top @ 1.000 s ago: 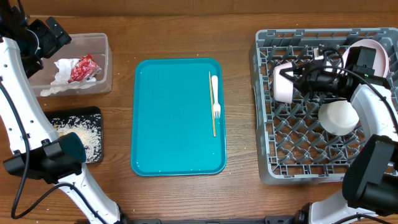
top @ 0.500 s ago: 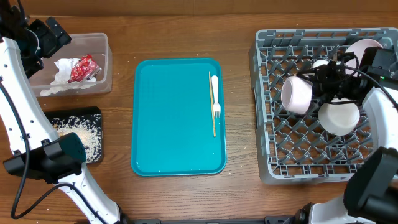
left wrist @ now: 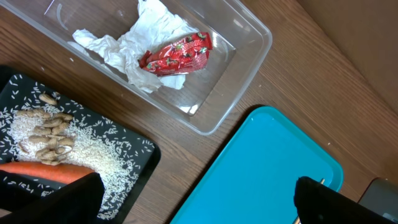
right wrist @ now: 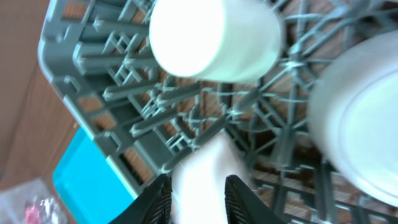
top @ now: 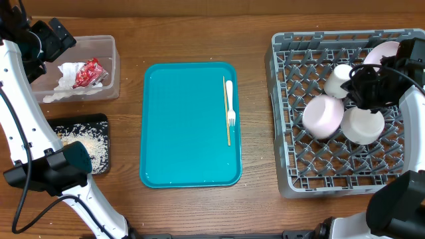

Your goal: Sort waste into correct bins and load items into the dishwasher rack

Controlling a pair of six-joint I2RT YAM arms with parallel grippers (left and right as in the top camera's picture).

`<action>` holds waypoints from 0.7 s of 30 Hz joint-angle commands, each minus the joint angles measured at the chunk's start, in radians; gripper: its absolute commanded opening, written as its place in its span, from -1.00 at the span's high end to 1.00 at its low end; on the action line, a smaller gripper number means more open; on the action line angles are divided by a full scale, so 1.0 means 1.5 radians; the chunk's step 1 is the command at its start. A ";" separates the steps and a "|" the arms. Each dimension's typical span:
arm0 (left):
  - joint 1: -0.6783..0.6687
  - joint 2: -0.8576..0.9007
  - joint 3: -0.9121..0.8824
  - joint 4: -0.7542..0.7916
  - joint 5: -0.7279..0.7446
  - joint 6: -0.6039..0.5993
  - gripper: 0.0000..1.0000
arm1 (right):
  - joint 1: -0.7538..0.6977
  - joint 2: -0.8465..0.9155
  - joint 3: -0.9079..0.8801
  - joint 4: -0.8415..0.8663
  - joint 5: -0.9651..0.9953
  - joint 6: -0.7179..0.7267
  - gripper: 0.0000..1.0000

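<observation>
Revealing carrot (left wrist: pixel 43 172) on black tray (left wrist: pixel 138 163), left wrist only

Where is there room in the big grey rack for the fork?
The rack is bare along its left wall, beside the left bowl, and across the front rows below both bowls. The back right is crowded: the cup, the other bowl and the plate sit close together there.
</observation>
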 commanded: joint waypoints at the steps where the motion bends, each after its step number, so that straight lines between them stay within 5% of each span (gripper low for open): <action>1: -0.005 0.000 0.000 0.001 0.004 -0.004 -1.00 | -0.002 -0.024 0.044 -0.029 0.105 -0.005 0.30; 6: -0.005 0.000 0.000 0.001 0.004 -0.004 -0.99 | 0.000 -0.024 0.097 -0.093 0.119 -0.010 0.33; 15: -0.005 0.000 0.000 0.001 0.004 -0.004 -1.00 | 0.075 -0.023 0.044 -0.161 0.215 -0.043 0.92; 21: -0.005 0.000 0.000 0.001 0.004 -0.004 -1.00 | 0.076 -0.023 -0.052 -0.121 0.278 -0.005 0.92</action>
